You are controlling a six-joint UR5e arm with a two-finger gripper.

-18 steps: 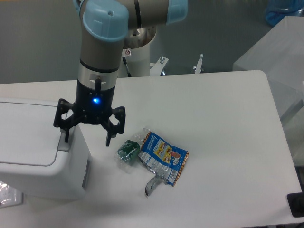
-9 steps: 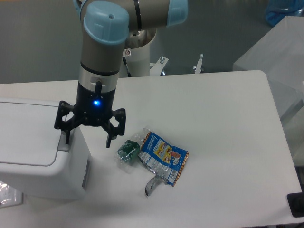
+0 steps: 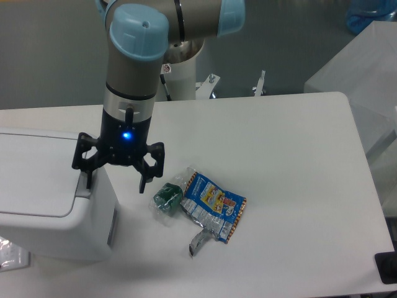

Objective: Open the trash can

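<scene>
The gripper [image 3: 115,180] — jaws spread wide, holding nothing — hangs at left of frame, its left finger just above the trash can's [image 3: 53,205] grey push tab [image 3: 82,187].

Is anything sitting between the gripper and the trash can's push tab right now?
Nothing visible. The open gripper hangs right over the grey push tab of the trash can. The green packet and blue snack wrapper lie off to the side.
</scene>
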